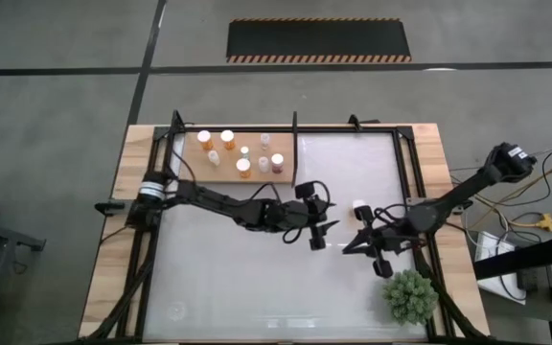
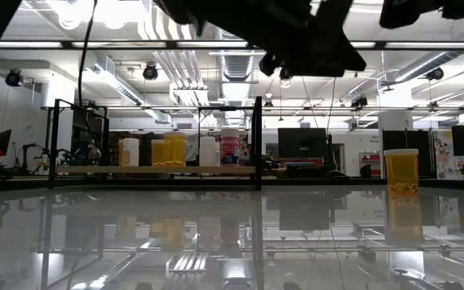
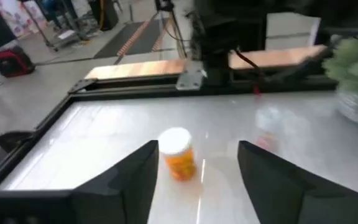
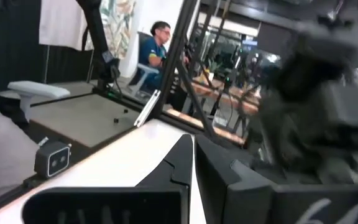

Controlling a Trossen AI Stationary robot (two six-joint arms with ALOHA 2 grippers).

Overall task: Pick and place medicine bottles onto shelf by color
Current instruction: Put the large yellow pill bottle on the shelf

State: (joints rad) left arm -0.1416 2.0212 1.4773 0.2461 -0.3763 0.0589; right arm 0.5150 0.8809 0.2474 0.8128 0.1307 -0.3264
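One orange medicine bottle with a white cap stands upright on its base on the white tabletop, right of centre. My left gripper is open just short of it, one finger on either side of the line to the bottle, touching nothing. It reaches in from the table's left. My right gripper is shut and empty, hovering close by on the near right. The shelf lies at the far left, with several orange, whitish and maroon bottles standing on it.
A spiky green potted plant stands at the near right corner. Black frame posts rise at the shelf's edge. The two grippers are close together around the lone bottle. Bare tabletop lies near and left.
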